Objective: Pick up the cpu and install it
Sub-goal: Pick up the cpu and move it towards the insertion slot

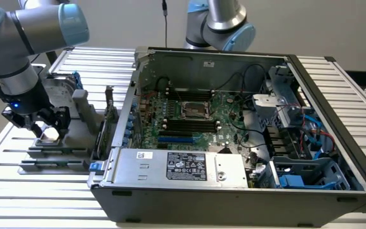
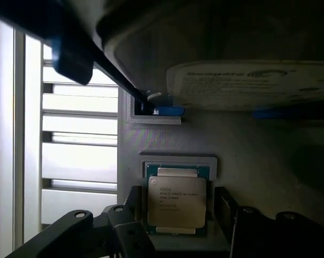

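Lying flat, silver top up, in a shallow pocket of the grey fixture point(image 2: 258, 156), the cpu point(image 2: 176, 200) sits directly beneath the gripper point(image 2: 178, 214); it is close to square, so there is no real long axis to line up with; what matters, I judge, is that it is centred between the two black fingers point(image 2: 225, 207), which stand one at each of two opposite edges, just beside the chip; a thin gap seems to show on either side, though the margin is slim; the jaws are spread wide and grasp nothing. In the exterior view the arm point(image 1: 17, 71) holds the gripper low over the fixture at that view's left, outside the case point(image 1: 170, 191) and well apart from the bare socket point(image 1: 192, 110) on the green board point(image 1: 224, 107); on the same fixture, near the pocket, a labelled drive point(image 2: 247, 86) is held.
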Robot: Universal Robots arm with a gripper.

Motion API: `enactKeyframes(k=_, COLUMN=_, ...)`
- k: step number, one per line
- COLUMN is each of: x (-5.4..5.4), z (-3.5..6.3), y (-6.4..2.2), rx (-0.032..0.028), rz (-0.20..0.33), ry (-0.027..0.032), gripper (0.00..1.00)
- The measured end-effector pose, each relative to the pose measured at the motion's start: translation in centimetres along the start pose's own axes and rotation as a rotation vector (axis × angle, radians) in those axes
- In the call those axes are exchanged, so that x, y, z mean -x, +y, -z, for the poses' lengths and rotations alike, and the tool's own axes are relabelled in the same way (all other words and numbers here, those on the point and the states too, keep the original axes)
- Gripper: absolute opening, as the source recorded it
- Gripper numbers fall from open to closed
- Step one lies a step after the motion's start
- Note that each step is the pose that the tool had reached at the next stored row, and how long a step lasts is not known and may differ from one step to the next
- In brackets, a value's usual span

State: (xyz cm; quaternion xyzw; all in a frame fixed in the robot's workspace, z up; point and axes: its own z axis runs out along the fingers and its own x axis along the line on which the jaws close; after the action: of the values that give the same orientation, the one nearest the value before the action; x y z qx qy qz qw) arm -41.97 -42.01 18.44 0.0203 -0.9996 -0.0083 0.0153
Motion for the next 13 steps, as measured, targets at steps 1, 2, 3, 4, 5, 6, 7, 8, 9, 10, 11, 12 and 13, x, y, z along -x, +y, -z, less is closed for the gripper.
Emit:
enactKeyframes(k=1, x=-0.01, z=-0.02, y=0.01, rx=0.0001, rz=0.000, ry=-0.0002, gripper=0.65)
enactKeyframes(k=2, x=-0.02, z=-0.03, y=0.01, rx=0.0001, rz=0.000, ry=-0.0002, gripper=0.65)
enactKeyframes(k=3, x=-0.04, z=-0.04, y=0.01, rx=0.0001, rz=0.000, ry=-0.0001, gripper=0.65)
enactKeyframes(k=4, x=-0.06, z=-0.05, y=0.01, rx=0.0000, rz=0.000, ry=-0.0001, gripper=0.65)
enactKeyframes(k=5, x=-0.08, z=-0.07, y=0.01, rx=0.0000, rz=0.000, ry=0.0000, gripper=0.65)
enactKeyframes(k=6, x=-0.08, z=-0.07, y=0.01, rx=0.0000, rz=0.000, ry=0.0000, gripper=0.65)
enactKeyframes(k=7, x=-0.08, z=-0.08, y=0.01, rx=0.0000, rz=0.000, ry=0.0000, gripper=0.65)
enactKeyframes(k=8, x=-0.09, z=-0.08, y=0.01, rx=0.0000, rz=0.000, ry=0.0001, gripper=0.65)
enactKeyframes(k=9, x=-0.09, z=-0.08, y=0.01, rx=-0.0001, rz=0.000, ry=0.0001, gripper=0.63)
enactKeyframes(k=10, x=-0.09, z=-0.08, y=0.01, rx=0.0000, rz=0.000, ry=0.0000, gripper=0.63)
enactKeyframes(k=11, x=-0.09, z=-0.09, y=0.01, rx=0.0000, rz=0.000, ry=0.0000, gripper=0.56)
enactKeyframes(k=12, x=-0.09, z=-0.08, y=0.01, rx=0.0000, rz=0.000, ry=0.0000, gripper=0.56)
enactKeyframes(k=13, x=-0.09, z=-0.09, y=0.01, rx=0.0000, rz=0.000, ry=0.0000, gripper=0.56)
